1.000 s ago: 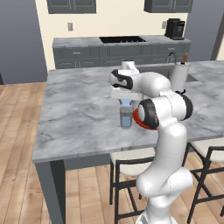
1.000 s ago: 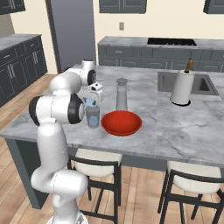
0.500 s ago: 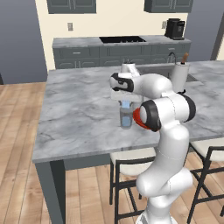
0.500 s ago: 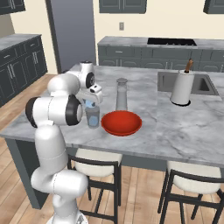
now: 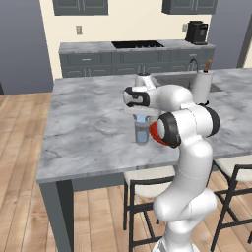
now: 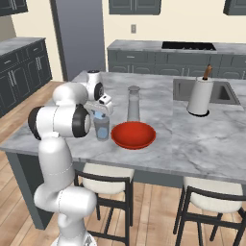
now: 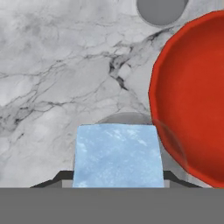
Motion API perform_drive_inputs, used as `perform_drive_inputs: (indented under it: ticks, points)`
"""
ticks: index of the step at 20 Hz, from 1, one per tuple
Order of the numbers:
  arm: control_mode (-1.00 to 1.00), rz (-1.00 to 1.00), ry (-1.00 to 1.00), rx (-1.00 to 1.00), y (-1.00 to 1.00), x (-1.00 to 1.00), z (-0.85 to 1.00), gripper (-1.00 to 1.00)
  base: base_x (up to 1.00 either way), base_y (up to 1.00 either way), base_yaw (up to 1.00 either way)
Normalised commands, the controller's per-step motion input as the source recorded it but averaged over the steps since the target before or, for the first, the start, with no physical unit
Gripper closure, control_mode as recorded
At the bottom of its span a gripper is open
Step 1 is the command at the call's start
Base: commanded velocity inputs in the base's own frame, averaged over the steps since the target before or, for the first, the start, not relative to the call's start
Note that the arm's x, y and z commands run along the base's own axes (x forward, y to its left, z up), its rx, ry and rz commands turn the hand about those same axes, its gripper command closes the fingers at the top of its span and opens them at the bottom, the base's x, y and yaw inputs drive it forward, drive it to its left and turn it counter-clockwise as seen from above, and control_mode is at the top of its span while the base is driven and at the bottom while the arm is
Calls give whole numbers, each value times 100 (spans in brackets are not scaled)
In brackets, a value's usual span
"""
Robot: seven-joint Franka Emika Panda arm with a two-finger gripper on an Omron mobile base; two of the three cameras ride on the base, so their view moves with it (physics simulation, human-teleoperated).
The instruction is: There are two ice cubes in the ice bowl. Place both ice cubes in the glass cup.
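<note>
My gripper (image 7: 117, 177) is shut on a pale-blue ice cube (image 7: 116, 155) and holds it right over the glass cup (image 7: 127, 116), whose grey rim peeks out beneath the cube. From the base, the gripper (image 6: 99, 114) hangs at the mouth of the cup (image 6: 101, 129), with the cube (image 5: 141, 119) at rim height. A bluish patch shows low inside the cup (image 5: 142, 134); whether it is the second cube I cannot tell. The red ice bowl (image 6: 133, 135) sits just right of the cup, and its visible inside (image 7: 192, 96) holds nothing.
A tall clear vessel (image 6: 133, 103) stands behind the bowl, its top (image 7: 162, 8) near the cup. A white paper-towel roll (image 6: 200, 96) stands by the sink (image 6: 222, 92) at the far right. Stools sit under the counter's front edge (image 6: 144, 169).
The hand has sunk a little toward the cup with the cube held in it. Bowl, cup and vessel have stayed put.
</note>
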Motion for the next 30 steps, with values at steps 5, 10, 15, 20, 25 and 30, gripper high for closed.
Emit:
perform_drive_inputs:
  ticks: [5, 10, 15, 20, 25, 30]
  points:
    - [-100, 1, 0, -4, 0, 0, -16, 100, 0, 0, 0]
    - [-100, 0, 0, -5, 0, 0, -23, 100, 0, 0, 0]
    - [-100, 0, 0, 0, 0, 0, -1, 100, 0, 0, 0]
    - [-100, 0, -1, 0, -1, 0, 0, 100, 0, 0, 0]
    - [-100, 1, -4, 0, -4, 0, 0, 100, 0, 0, 0]
    - [-100, 1, -3, 0, -5, 0, 0, -100, 0, 0, 0]
